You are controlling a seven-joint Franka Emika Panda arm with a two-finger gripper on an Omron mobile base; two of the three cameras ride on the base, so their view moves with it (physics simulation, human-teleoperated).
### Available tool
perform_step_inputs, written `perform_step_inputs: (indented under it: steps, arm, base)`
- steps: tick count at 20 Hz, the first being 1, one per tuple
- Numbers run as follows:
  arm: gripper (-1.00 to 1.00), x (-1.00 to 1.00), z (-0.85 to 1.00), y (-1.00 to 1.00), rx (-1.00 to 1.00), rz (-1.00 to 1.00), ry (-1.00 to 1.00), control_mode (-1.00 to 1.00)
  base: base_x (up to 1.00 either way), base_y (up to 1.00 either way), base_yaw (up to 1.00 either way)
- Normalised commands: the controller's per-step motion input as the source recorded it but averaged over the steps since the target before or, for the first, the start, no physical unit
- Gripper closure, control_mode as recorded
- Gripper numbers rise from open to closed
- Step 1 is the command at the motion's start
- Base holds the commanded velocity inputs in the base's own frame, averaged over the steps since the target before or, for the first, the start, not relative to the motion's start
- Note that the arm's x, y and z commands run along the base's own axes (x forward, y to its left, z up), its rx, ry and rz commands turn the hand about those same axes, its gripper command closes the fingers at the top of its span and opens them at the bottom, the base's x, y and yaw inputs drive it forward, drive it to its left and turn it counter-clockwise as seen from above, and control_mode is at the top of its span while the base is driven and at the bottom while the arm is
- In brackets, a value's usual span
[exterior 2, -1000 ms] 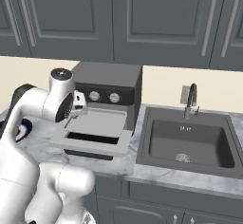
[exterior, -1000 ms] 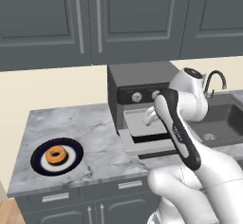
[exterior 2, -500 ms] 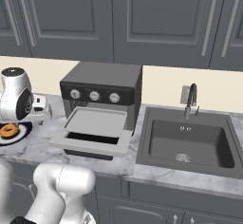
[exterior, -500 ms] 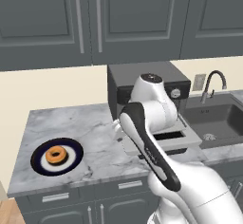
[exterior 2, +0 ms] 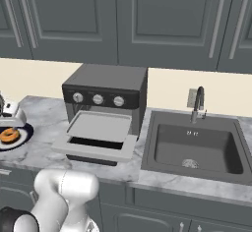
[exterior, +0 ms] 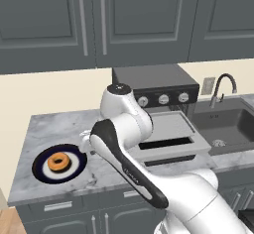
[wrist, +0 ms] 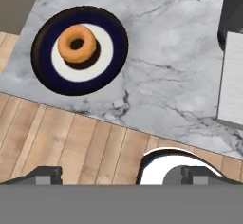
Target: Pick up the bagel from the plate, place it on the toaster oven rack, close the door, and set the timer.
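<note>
Now that the arm has swung left off the toaster oven over the last second, the wrist sits by the round navy-rimmed plate [exterior: 59, 165] instead of over the drop-down door [exterior: 171, 146]. Base didn't drive; cabinets and sink hold position in both base views, so this is arm motion only.

Small orange-brown ring bagel [wrist: 77, 43] rests on the plate's white inner ring, off-centre toward one side, untouched. Plate is near the left end of the grey marble countertop [wrist: 166, 61], well apart from the oven.

Gripper [wrist: 121, 174]: jaws spread wide, nothing between them. In the hand view the finger tips sit at the bottom edge and the bagel is up and to the left, so the hand isn't lined up over it yet and looks high above the countertop.

Silver-framed door is down flat; pale grey rectangular rack [exterior 2: 100, 127] is exposed and bare, ready to receive.

Judgement: reach phase for the pick. Next needs centring over the bagel, then descent. Risk: pads landing on the plate rim, or nudging the light bagel sideways.
</note>
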Motion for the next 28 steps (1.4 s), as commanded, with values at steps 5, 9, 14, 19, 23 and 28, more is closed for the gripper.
perform_step_inputs:
  steps: [5,9,14,19,23,28]
  arm:
    - [-1.0,0.07,-0.03,0.7,-0.03,-0.12,0.0,-1.0]
    - [-1.0,0.25,-0.11,0.37,-0.03,-0.11,0.0,-1.0]
    - [-1.0,0.41,-0.17,0.1,-0.01,-0.08,0.0,-1.0]
    - [-1.0,0.39,-0.33,0.06,0.0,-0.07,0.03,-1.0]
    - [-1.0,0.39,-0.5,0.18,0.0,-0.05,0.06,-1.0]
    - [-1.0,0.25,-0.44,0.38,0.0,-0.02,0.08,-1.0]
  base:
    - [0.0,0.0,0.0]
    - [0.0,0.0,0.0]
    - [0.0,0.0,0.0]
    - [0.0,0.0,0.0]
    - [0.0,0.0,0.0]
    - [0.0,0.0,0.0]
